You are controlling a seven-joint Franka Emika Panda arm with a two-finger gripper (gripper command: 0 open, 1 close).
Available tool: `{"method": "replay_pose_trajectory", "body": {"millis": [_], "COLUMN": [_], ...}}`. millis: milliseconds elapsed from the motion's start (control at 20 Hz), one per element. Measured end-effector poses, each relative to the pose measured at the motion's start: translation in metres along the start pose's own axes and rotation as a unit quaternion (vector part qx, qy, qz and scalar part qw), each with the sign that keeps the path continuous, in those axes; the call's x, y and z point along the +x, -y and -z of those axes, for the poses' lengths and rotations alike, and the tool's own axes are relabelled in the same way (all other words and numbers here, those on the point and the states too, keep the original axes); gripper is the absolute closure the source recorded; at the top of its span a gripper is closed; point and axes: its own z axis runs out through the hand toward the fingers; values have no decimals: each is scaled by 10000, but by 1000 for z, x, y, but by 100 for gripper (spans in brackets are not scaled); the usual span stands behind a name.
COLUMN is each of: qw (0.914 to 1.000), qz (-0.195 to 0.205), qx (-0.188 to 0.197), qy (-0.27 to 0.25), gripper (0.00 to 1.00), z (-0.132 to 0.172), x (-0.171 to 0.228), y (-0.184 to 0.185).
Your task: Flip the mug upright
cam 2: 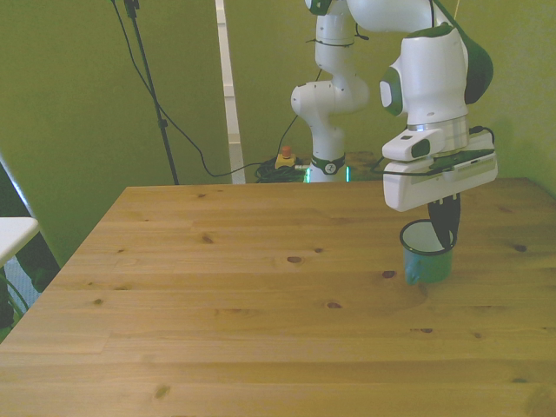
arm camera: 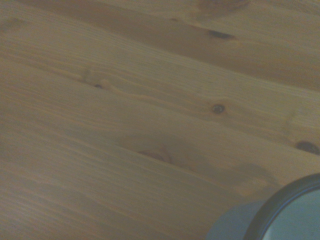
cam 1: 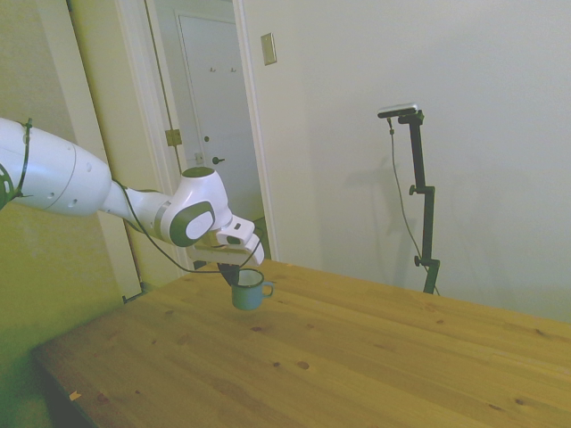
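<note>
Mug (cam 2: 427, 254) hung upright just above tabletop at front view's right. Arm reached down, wrist tilted; gripper (cam 2: 446, 228) fingers clamped on mug's rim.

The mug (cam 2: 427, 257) is held upright just above the tabletop (cam 2: 261, 295) toward the front view's right, pale interior showing; the gripper (cam 2: 446, 228) hangs over it, dark fingers (cam 2: 446, 221) reaching down at its rim.
</note>
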Motion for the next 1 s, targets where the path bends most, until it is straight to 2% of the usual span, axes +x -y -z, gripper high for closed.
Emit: {"method": "replay_pose_trajectory", "body": {"millis": [150,400,800,850,1000], "qw": [9996,9989,9985,9985,9983], "qz": [-129,-261,-342,-359,-411], "qx": [-220,-377,-401,-382,-370], "qy": [-83,-105,-160,-178,-189], "gripper": [100,100,100,0,0], "z": [-7,-17,-35,-36,-39], "x": [-5,-7,-9,-9,-12], "y": [-3,-5,-4,-3,0]}}
